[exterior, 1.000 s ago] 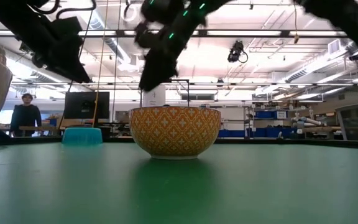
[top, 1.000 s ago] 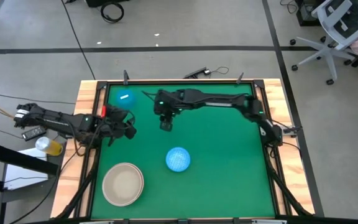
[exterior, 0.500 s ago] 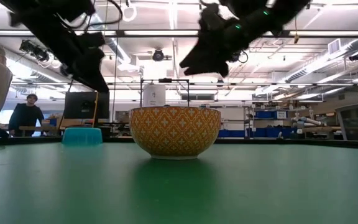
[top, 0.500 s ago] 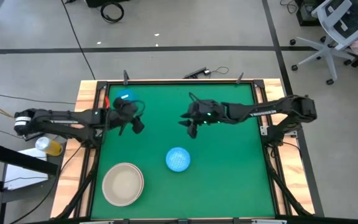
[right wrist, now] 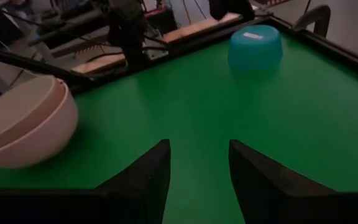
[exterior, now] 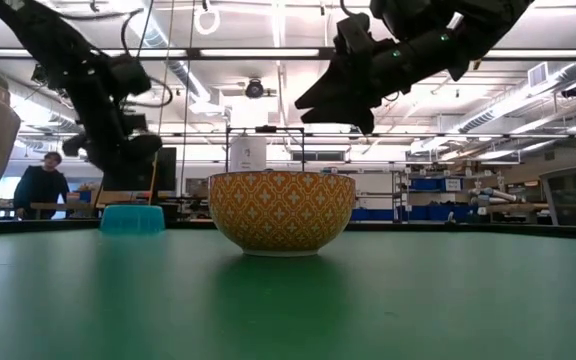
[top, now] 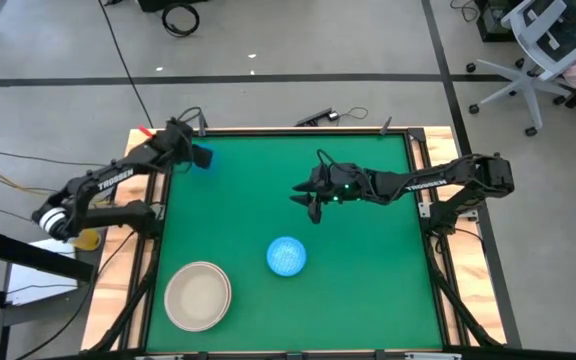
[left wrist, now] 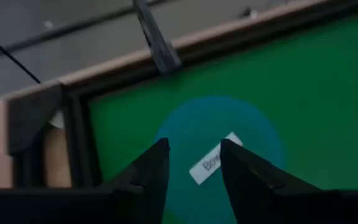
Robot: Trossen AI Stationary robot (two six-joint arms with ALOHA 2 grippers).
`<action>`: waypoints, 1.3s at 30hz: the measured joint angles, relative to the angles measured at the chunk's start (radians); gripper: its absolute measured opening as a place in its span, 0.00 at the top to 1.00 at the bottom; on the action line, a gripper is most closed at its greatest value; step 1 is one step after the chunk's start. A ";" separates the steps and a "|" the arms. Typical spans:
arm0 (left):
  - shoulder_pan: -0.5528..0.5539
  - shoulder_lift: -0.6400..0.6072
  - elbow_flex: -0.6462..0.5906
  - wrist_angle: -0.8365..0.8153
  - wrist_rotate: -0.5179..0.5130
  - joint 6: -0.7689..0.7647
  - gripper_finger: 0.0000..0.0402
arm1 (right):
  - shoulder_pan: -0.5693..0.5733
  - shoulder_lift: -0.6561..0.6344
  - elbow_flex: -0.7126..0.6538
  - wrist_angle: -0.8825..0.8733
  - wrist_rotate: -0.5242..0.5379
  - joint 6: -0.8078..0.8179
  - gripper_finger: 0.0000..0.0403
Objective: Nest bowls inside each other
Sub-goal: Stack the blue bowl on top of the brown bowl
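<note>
A small teal-blue bowl (top: 204,158) stands upside down in the table's far left corner, with a white label on its base (left wrist: 211,163). My left gripper (left wrist: 194,146) hovers just above it, open, pointing down at a slant. In the low view it (exterior: 118,160) is clear of the bowl (exterior: 132,218). A bowl that is pale speckled blue inside (top: 286,256) and orange-patterned outside (exterior: 281,212) stands upright mid-table. A large pale bowl with a cream-beige inside (top: 197,295) stands near left. My right gripper (top: 311,198) hangs open over mid-table, holding nothing.
A raised wooden and black frame (top: 268,131) borders the green mat. Black posts stand at the far corners (left wrist: 157,37). Open mat lies on the table's right half (top: 388,270). A person (exterior: 41,185) stands in the room beyond the table.
My left gripper has swung from the left side toward the far left corner and now hangs over the teal bowl. My right gripper has drawn back toward the table's right, tipped from pointing down to nearly level, then kept still. No bowl has moved.
</note>
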 joint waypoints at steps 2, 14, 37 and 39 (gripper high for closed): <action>0.007 0.036 0.000 0.020 0.073 0.003 0.67 | 0.002 0.000 0.000 0.013 -0.001 -0.001 0.58; 0.006 0.229 0.024 0.029 0.157 0.052 0.71 | -0.001 -0.010 0.001 0.034 -0.027 -0.012 0.58; -0.421 0.171 0.151 -0.090 0.522 0.161 0.64 | -0.008 0.087 0.001 -0.102 0.079 -0.036 0.53; -0.480 0.177 0.135 -0.059 0.512 0.167 0.58 | -0.008 0.109 0.001 -0.105 0.056 -0.054 0.49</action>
